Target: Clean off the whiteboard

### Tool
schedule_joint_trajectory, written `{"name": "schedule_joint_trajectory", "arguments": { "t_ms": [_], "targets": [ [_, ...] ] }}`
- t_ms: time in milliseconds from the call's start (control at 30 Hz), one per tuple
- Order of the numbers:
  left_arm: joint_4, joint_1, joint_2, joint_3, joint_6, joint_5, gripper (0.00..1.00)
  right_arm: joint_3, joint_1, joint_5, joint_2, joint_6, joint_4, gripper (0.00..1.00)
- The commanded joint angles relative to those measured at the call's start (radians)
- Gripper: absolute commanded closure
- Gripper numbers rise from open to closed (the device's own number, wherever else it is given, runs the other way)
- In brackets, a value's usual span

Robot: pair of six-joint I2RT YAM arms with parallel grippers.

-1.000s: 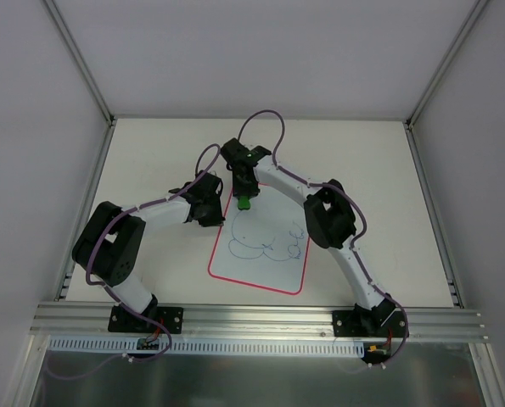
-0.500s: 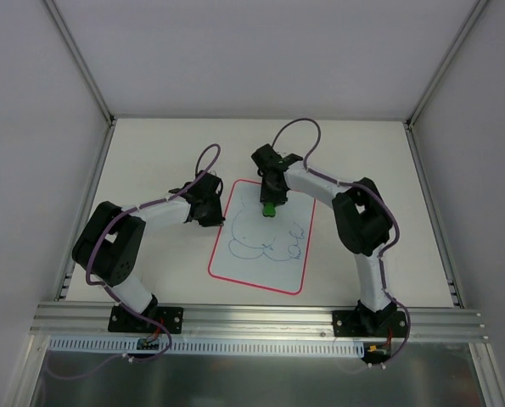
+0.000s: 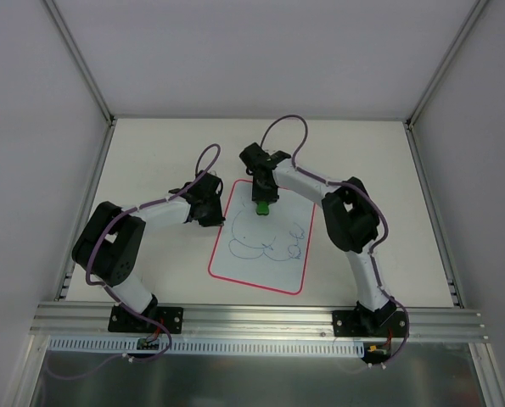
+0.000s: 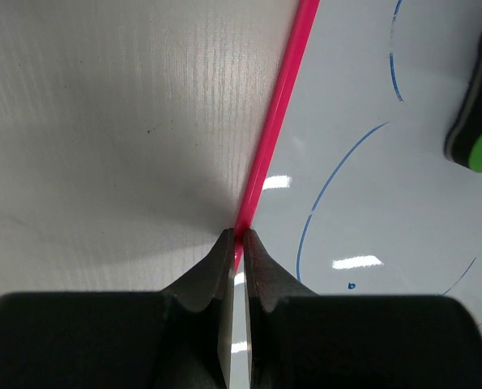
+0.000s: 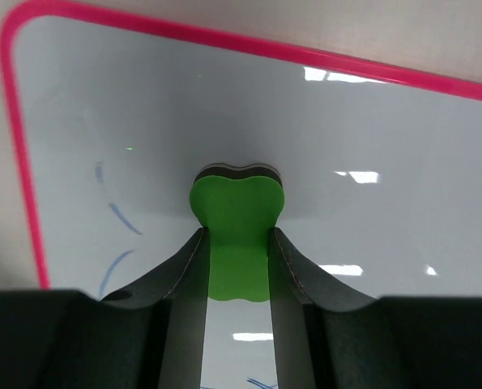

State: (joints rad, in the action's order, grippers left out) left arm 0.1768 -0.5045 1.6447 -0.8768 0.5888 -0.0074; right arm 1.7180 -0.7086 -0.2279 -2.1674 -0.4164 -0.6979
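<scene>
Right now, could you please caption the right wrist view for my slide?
Right gripper holds the green eraser over the pink-edged whiteboard, blue strokes at lower left.

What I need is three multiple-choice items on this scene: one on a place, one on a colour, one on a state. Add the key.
1. The left end effector rests: A) on the whiteboard's left border; B) at its middle; C) on its right border.
2. The scribbles are: A) black; B) blue; C) green.
3. The right end effector is: A) open; B) shut on a marker; C) shut on the eraser.
Key: 1A, its tips meet the pink border; 2B, blue lines show; 3C, it clamps the green block.
</scene>
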Motion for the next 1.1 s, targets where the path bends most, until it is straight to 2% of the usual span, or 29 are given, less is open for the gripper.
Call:
{"name": "schedule_joint_trajectory", "arguments": {
  "t_ms": [0, 167, 400, 1067],
  "targets": [
    [0.110, -0.011, 0.043, 0.053, -0.010, -0.016, 1.00, 0.092, -0.071, 0.036, -0.129, -0.009, -0.092, 1.00],
    [0.107, -0.019, 0.035, 0.058, -0.014, -0.017, 1.00, 0.259, -0.106, 0.048, -0.224, -0.015, -0.129, 1.00],
    [0.104, -0.034, 0.007, 0.078, -0.001, -0.011, 1.00, 0.374, -0.101, 0.025, -0.290, -0.021, -0.160, 1.00],
    [0.099, -0.065, -0.010, 0.119, 0.020, -0.002, 1.00, 0.433, -0.023, -0.048, -0.299, -0.068, -0.184, 0.99]
  ]
}}
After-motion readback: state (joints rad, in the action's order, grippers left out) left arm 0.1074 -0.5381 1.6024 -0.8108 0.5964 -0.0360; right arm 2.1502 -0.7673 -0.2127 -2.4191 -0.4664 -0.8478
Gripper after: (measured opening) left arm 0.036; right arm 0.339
